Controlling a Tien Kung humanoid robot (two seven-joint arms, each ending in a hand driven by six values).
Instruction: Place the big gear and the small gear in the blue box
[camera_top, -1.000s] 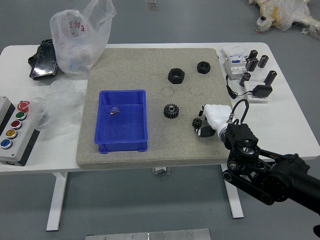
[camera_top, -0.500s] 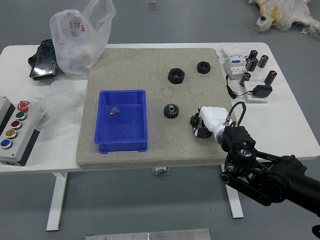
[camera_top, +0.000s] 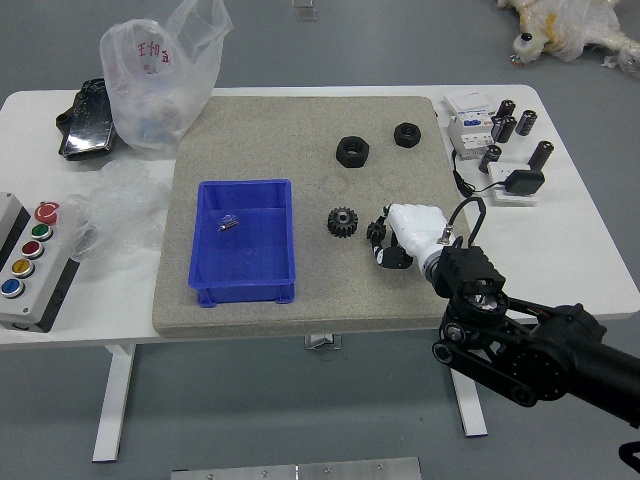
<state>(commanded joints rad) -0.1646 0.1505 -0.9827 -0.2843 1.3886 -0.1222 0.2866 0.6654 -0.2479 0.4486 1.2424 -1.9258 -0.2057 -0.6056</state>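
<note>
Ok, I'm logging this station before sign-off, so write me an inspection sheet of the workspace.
Surface: beige mat on white table.
Job's things: big gear on mat; small gear at right hand's fingertips; blue box contains small metallic piece.
Clutter: two black nuts, plastic bag, button panel, black cylinders.
Grippers: right hand appears to grip small gear; left out of view.
Cables: black cord by adapter.
Surroundings: grey floor; person, nothing seen.

Two thick black rings (camera_top: 352, 161) lie near the beige mat's (camera_top: 270, 130) far edge. A see-through plastic bag (camera_top: 160, 80) sits near the white table's (camera_top: 570, 225) far left corner. A grey box with round coloured buttons (camera_top: 41, 270) sits at the left edge.
</note>
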